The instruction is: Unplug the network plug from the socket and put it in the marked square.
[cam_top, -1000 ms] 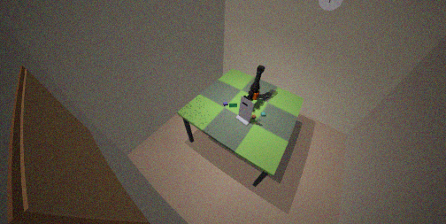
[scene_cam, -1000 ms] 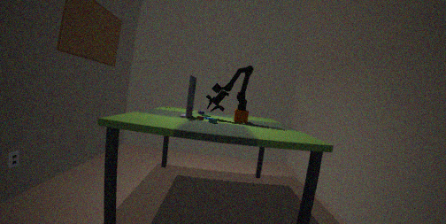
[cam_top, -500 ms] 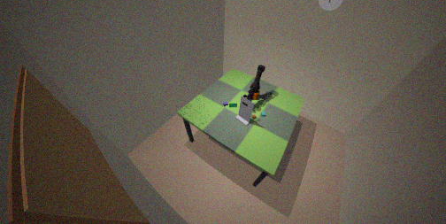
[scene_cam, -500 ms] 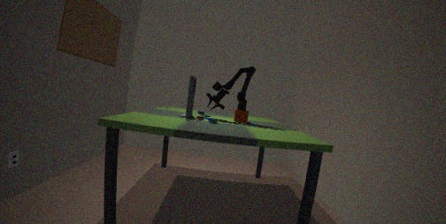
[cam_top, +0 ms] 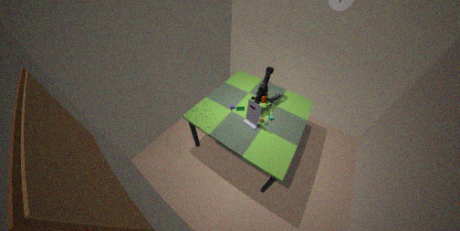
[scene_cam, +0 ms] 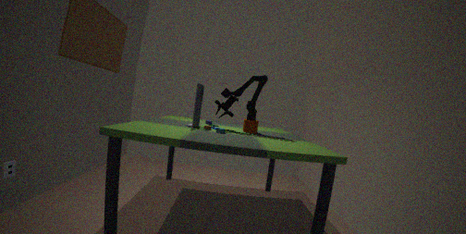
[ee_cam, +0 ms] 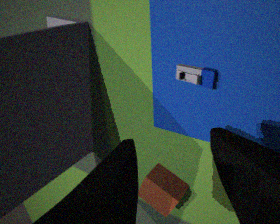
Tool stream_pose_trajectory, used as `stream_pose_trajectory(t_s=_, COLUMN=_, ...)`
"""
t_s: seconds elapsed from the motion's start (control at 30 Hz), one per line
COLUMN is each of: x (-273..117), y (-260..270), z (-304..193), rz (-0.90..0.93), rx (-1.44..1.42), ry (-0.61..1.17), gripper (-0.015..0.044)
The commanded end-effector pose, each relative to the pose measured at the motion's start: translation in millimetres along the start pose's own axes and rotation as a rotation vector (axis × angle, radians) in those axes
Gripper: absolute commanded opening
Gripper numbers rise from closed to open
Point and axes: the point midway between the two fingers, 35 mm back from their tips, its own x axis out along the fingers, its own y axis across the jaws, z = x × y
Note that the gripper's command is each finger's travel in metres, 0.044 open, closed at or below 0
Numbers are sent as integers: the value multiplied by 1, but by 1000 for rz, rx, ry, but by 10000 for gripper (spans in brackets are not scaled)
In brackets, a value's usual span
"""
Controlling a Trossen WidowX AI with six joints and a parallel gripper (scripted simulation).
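The upright panel (cam_top: 254, 116) (scene_cam: 198, 106) (ee_cam: 41, 100) stands on the table; its dark face fills the left of the wrist view, the socket not in view. The network plug (ee_cam: 190, 75), pale grey with a blue end, lies out of the socket on the marked square (ee_cam: 231, 35), a flat blue patch, inside the two edges that show. The square's other edges are out of view. My gripper (scene_cam: 224, 113) (ee_cam: 172, 143) is open and empty, above the table on the robot's side of the panel, apart from the plug and panel. In the top view it is mostly hidden.
An orange-red block (cam_top: 261, 120) (ee_cam: 163, 190) lies near the panel's base. A cyan block (cam_top: 271, 118) (scene_cam: 221, 131), a green rectangle (cam_top: 240, 109) and a purple piece (cam_top: 233, 107) are on the table (cam_top: 274, 154). The panel's pale foot (cam_top: 250, 123) (ee_cam: 61, 21) sticks out behind it.
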Motion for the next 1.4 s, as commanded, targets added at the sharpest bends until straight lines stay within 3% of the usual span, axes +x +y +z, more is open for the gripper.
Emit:
stream_pose_trajectory(t_s=0.0, x=-6, y=6, z=0, rz=14, rx=3, ry=1, gripper=156)
stream_pose_trajectory(t_s=0.73, x=-23, y=9, z=0, rz=0, rx=0, ry=0, gripper=156)
stream_pose_trajectory(t_s=1.37, x=-73, y=52, z=0, rz=9, rx=2, ry=1, gripper=156)
